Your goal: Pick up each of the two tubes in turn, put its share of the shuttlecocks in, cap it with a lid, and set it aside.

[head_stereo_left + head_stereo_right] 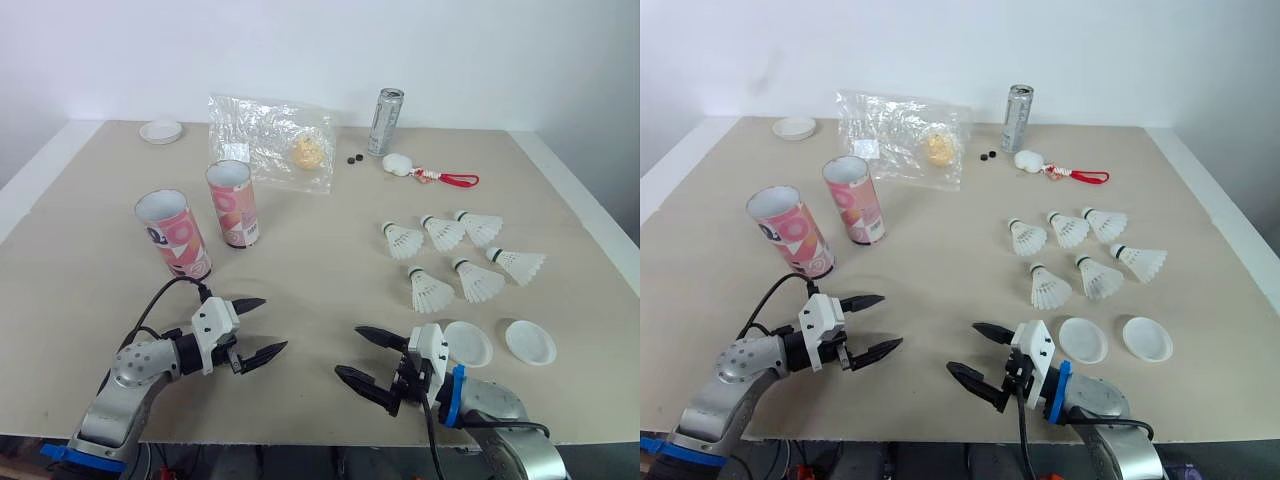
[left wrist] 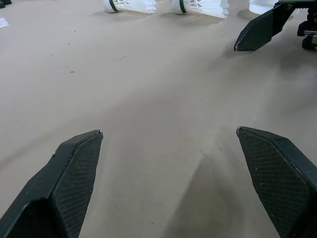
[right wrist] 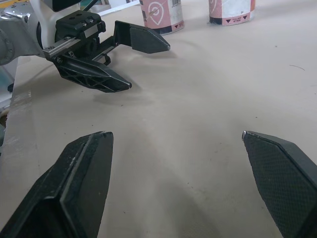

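Two open pink tubes stand upright at the left of the table, one nearer and one farther back. Several white shuttlecocks lie in a cluster at the right. In front of them, near the table edge, lie two white lids. My left gripper hovers open and empty low over the table in front of the tubes. Facing it, my right gripper is open too, just left of the lids. In the right wrist view both tube bases stand beyond the left gripper.
At the back lie a clear plastic bag holding a yellowish lump, a silver can, two small black bits, a white charm on a red cord and a small white dish. Bare tabletop separates the tubes from the shuttlecocks.
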{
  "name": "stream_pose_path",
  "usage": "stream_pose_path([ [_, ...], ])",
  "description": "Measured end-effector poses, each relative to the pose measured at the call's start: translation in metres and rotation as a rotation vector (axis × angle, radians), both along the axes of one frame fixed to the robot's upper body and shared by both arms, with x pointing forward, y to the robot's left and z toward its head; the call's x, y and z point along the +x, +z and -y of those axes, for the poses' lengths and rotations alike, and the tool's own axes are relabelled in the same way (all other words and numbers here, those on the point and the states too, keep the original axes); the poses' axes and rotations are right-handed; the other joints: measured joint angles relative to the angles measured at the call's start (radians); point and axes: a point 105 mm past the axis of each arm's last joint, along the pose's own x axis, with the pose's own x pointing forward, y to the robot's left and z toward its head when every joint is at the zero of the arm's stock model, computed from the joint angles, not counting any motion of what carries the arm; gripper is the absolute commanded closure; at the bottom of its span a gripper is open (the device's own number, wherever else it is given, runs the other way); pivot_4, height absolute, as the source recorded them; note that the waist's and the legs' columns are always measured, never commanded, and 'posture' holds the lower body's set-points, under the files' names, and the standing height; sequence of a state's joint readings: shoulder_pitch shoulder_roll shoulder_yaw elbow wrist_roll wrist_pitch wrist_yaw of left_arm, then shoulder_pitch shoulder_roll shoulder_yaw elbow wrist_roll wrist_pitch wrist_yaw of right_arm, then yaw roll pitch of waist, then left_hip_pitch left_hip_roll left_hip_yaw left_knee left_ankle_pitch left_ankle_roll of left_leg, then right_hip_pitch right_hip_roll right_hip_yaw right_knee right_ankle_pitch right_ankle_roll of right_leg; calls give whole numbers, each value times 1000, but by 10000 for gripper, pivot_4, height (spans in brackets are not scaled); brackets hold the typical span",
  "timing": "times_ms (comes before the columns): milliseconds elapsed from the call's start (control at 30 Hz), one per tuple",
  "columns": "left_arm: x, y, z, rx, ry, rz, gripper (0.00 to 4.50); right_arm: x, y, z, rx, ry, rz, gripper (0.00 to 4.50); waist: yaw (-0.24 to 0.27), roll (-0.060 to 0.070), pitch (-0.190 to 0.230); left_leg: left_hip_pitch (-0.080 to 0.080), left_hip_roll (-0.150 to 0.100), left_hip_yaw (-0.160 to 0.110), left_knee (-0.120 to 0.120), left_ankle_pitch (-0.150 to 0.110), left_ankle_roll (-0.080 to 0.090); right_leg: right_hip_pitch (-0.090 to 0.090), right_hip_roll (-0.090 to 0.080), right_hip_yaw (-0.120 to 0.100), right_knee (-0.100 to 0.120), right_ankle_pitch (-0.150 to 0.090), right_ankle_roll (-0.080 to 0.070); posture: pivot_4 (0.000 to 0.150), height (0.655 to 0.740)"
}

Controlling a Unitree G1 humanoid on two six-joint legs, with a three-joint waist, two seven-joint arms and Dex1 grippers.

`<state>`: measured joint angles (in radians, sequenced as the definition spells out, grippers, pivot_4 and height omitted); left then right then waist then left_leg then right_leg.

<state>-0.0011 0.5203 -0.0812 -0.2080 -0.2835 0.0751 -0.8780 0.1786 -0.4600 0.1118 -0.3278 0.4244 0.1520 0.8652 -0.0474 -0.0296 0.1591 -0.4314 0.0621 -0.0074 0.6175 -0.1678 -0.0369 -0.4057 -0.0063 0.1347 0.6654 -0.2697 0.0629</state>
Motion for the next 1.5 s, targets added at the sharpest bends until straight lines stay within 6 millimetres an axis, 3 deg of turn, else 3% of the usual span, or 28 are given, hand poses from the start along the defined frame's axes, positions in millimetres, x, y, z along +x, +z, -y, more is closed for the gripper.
stream_pose_path([
  [333,7,7,1,-61,58,12,0,2,4,2,32,-21,-38,337,0,0,0,0,0,0,0,0,0,0,0,0,0,0,0,1500,7400],
  [400,11,10,-5,-93,110,15,0,7,16,8,27,-22,-14,337,0,0,0,0,0,0,0,0,0,0,0,0,0,1,1,1500,7400],
  [467,11,14,-11,-127,175,11,0,18,45,13,27,0,50,337,-3,0,0,0,0,1,1,0,0,1,0,1,0,1,1,1500,7400],
  [567,9,13,-18,-177,283,-7,0,34,89,4,-3,132,155,337,-7,0,1,1,0,1,1,1,1,1,1,1,0,3,1,1500,7400],
  [700,9,12,-22,-212,391,-19,0,47,118,-4,-7,248,234,337,1,0,1,1,0,-1,1,1,1,1,2,0,0,2,1,1500,7400],
  [900,8,13,-39,-262,661,0,0,85,107,-14,-66,383,205,337,0,-1,2,-1,-1,-1,1,1,1,1,2,1,0,3,5,1500,7400],
  [1000,8,12,-52,-269,777,14,0,96,95,-12,-95,397,180,337,1,-1,2,-1,-1,-1,0,1,1,1,2,0,0,4,5,1500,7400],
  [1133,6,9,-69,-292,932,2,0,110,93,-19,-81,414,179,337,-4,-1,2,0,0,-1,1,1,1,1,2,1,0,5,5,1500,7400],
  [1300,6,9,-85,-316,1014,-8,0,113,92,-21,-96,439,196,337,-3,-1,2,-1,0,-1,1,1,1,1,2,1,0,4,2,1500,7400],
  [1500,24,17,-96,-347,1030,-4,0,113,88,-24,-101,442,201,337,-2,-1,2,-1,0,-1,1,1,1,1,3,1,0,5,3,1500,7400],
])
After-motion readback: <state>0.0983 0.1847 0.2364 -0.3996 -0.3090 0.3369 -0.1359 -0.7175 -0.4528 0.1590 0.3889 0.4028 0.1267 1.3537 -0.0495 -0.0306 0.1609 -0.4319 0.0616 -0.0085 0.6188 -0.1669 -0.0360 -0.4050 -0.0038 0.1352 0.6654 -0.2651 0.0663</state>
